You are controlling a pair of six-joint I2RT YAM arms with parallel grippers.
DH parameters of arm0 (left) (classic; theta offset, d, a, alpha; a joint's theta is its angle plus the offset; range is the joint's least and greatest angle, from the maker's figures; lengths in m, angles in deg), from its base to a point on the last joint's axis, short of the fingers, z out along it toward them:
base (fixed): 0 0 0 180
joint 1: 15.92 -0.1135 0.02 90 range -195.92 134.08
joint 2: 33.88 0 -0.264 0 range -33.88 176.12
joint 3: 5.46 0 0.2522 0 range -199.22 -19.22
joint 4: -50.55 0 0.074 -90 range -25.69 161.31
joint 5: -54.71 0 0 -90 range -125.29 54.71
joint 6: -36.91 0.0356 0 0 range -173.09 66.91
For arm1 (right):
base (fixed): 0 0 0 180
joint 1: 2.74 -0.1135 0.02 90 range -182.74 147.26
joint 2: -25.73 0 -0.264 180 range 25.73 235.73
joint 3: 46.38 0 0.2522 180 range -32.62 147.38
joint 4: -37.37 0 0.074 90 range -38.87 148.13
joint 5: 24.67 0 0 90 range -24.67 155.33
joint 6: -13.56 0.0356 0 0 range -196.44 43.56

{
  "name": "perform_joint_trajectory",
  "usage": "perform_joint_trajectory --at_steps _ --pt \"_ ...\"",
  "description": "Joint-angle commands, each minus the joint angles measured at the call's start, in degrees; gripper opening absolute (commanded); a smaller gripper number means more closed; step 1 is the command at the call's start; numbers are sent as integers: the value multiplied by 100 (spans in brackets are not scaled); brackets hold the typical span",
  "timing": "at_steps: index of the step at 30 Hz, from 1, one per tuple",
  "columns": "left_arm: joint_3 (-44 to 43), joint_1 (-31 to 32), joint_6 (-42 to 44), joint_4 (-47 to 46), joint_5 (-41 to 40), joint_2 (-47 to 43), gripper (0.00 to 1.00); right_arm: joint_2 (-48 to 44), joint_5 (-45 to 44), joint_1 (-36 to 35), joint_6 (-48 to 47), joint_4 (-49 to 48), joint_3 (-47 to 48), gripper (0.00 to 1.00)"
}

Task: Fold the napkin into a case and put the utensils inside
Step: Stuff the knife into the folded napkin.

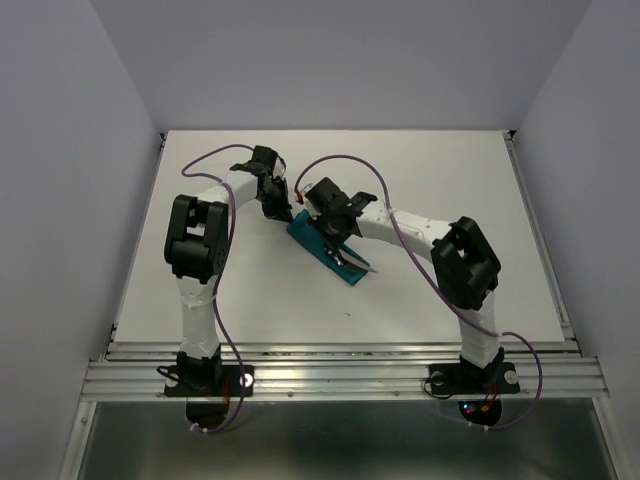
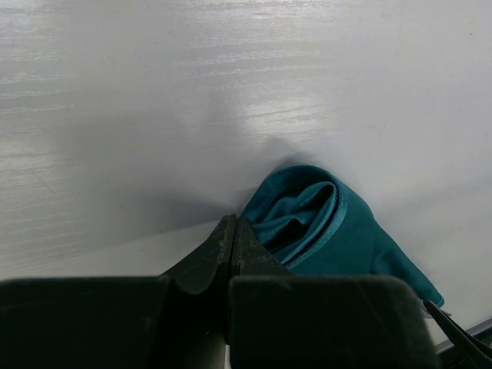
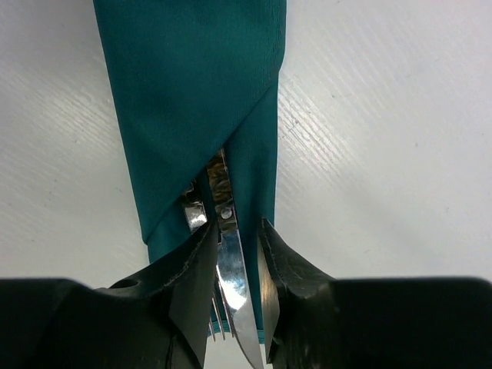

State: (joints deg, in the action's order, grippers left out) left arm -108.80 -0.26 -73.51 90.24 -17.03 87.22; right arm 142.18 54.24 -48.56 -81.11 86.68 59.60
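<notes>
Utensil insertion stage on a white tabletop (image 1: 450,180). A narrow, long pouch of teal blue-green cloth, the case (image 1: 307,236), lay flat near the middle of the table between the two arms, running diagonally from far left to near right in the overhead view. The left gripper (image 2: 233,223), black and two-fingered, was clenched, its fingers pressed together with no gap. Its tips sat low over the table just beside the far, folded end of the case, where the cloth layers curled over one another; whether they pinched any cloth could not be told. The right gripper (image 3: 237,227) hovered over the near end of the case with its jaws parted and released, one finger on either side of the utensils. A small knife (image 3: 231,284) with a dark mottled handle and silver blade lay between those fingers, unclamped, with a visible gap beside the blade. Its handle was tucked into the mouth of the case under the diagonal cloth flap, while the blade projected outward. A slim silver fork (image 3: 194,217) lay just beside the knife, likewise partly inside the case, its tines showing next to the blade. In the overhead view the silver ends protruded from the near-right end of the case.
</notes>
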Motion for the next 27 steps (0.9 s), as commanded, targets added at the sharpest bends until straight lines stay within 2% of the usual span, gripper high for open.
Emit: perform_joint_trajectory --at_steps 1,8,25,27 --pt "107 16 91 8 81 -139 4 -420 159 74 45 -215 -265 33" --pt "125 16 83 -9 81 -148 4 -605 661 188 -25 -206 -697 34" --pt "134 16 91 -9 72 -157 4 -403 722 293 -105 -127 -741 39" --pt "134 16 91 -18 81 -157 4 -421 749 293 -113 -66 -776 42"
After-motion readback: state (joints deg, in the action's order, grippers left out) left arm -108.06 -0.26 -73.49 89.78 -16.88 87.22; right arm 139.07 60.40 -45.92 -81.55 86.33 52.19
